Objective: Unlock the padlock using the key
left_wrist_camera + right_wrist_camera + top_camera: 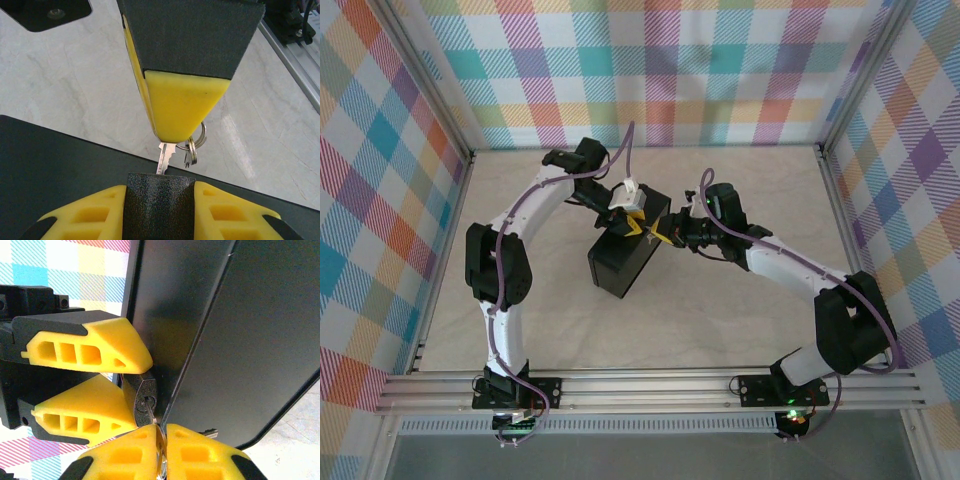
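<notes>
Yellow fingertips of both arms meet over the right long edge of a black box (620,268) in the top external view. The left gripper (632,218) comes from the far left and the right gripper (660,236) from the right, above a pale marbled table (720,330). The padlock and the key are too small to make out here, and I cannot tell how the jaws stand.

At the left wrist, the left gripper (160,186) has its jaws clamped on the padlock (159,210), a dark, grainy block wedged between the two yellow pads. The right gripper (167,132) hangs just above it, pinching the key (166,154). The blade points down and reaches the top of the padlock. A key ring (196,144) dangles beside the blade.

At the right wrist, the right gripper (161,440) is closed on the head of the key (151,414). Its blade enters the keyhole in the end face of the padlock (142,397). The left gripper (137,382) holds that padlock between its upper and lower fingers, close beside the upright wall of the box (240,340).
</notes>
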### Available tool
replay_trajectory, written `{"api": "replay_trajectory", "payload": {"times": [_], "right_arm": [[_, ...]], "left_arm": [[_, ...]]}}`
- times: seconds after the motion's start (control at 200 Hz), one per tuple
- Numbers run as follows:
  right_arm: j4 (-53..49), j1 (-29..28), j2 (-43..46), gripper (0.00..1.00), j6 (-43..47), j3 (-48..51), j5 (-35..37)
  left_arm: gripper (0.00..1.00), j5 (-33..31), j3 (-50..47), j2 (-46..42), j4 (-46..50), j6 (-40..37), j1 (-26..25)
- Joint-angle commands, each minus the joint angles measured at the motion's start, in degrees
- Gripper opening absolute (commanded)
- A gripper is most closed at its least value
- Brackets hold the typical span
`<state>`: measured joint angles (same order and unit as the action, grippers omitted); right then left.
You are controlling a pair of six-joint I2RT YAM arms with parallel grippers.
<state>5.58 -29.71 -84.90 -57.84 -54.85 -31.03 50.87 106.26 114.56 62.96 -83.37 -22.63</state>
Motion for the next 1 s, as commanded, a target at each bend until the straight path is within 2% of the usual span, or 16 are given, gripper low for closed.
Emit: {"api": "replay_trajectory", "payload": {"times": [0.0, 0.32, 0.49, 0.795, 0.995], "right_arm": [[10.2, -2.9, 0.6, 0.14, -0.3, -0.6, -3.6], [11.9, -2.1, 1.8, 0.11, -1.1, 0.9, -3.6], [10.2, -0.4, 3.6, 0.19, -0.1, 1.8, -3.4], [7.1, 0.5, 4.0, 0.24, 1.4, 1.7, -3.2], [5.2, 1.5, 6.0, 0.34, 2.4, 3.1, -2.9]], "left_arm": [[0.24, 7.6, -1.7, 0.7, 0.5, 0.4, -5.3], [0.23, 7.8, -2.3, 0.8, 0.3, 0.3, -5.0], [0.23, 7.6, -2.8, 0.5, 0.1, 0.5, -4.6], [0.22, 8.0, -2.4, 0.8, -0.8, 1.3, -3.9], [0.22, 7.6, -2.6, 0.9, -0.7, 1.5, -3.4]]}}
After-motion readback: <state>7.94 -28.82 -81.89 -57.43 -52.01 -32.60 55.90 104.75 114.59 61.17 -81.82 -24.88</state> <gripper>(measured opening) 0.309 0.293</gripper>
